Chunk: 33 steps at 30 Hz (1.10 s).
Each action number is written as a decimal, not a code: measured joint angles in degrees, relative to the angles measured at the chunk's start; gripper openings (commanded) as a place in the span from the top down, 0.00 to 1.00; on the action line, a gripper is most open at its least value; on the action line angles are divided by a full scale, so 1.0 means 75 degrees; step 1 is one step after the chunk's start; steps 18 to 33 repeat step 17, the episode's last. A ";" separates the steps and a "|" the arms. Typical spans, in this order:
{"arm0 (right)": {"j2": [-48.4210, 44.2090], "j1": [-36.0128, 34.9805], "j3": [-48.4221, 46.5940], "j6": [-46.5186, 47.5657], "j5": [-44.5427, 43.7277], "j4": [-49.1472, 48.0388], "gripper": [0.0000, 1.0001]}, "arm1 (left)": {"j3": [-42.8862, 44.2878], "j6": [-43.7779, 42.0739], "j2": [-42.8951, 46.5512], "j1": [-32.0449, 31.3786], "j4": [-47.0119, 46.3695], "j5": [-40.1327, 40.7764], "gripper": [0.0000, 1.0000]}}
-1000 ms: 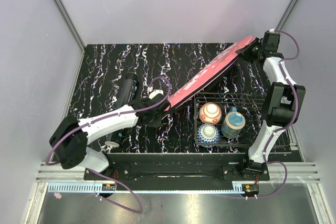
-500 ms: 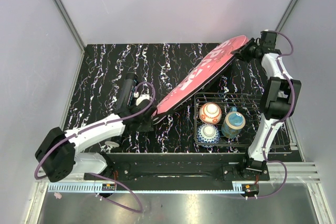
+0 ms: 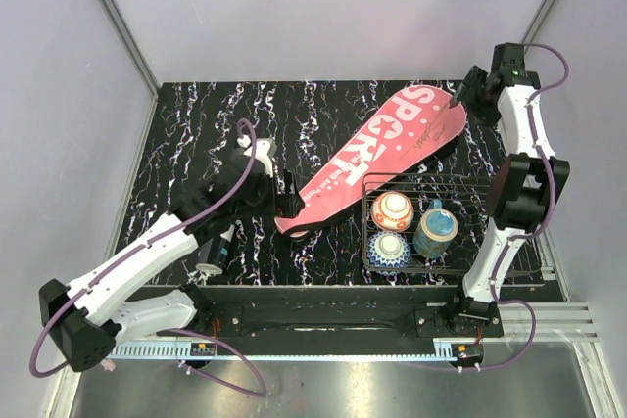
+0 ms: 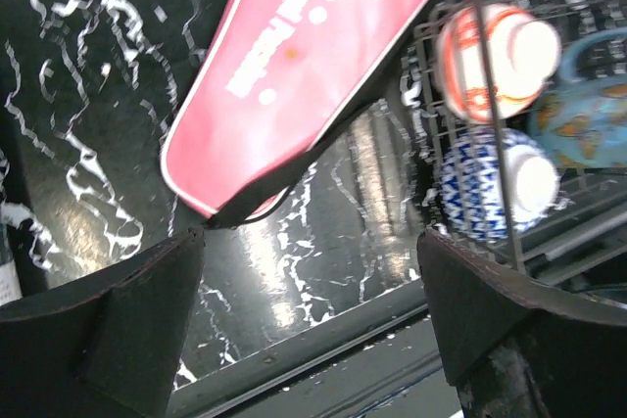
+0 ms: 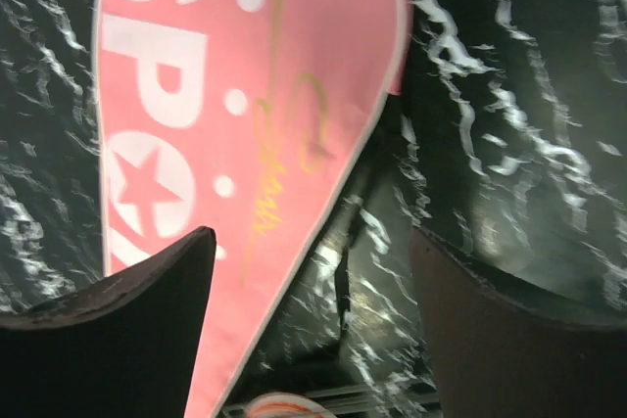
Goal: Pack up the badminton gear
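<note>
Left gripper [image 4: 312, 242] and right gripper [image 5: 313, 240] both spread empty, pink racket cover [image 3: 377, 154] flat just left of wire basket [image 3: 460, 177], edge at its far corner; a low grab may snag wires, jolt bowls [image 3: 393, 210].
</note>
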<state>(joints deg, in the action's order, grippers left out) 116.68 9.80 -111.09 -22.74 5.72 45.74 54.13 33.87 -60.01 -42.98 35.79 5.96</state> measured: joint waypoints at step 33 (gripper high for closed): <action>-0.6528 -0.2192 0.3241 0.1204 0.0449 -0.1606 0.00 | 0.1448 -0.1233 0.2005 0.0020 -0.1562 -0.0973 0.02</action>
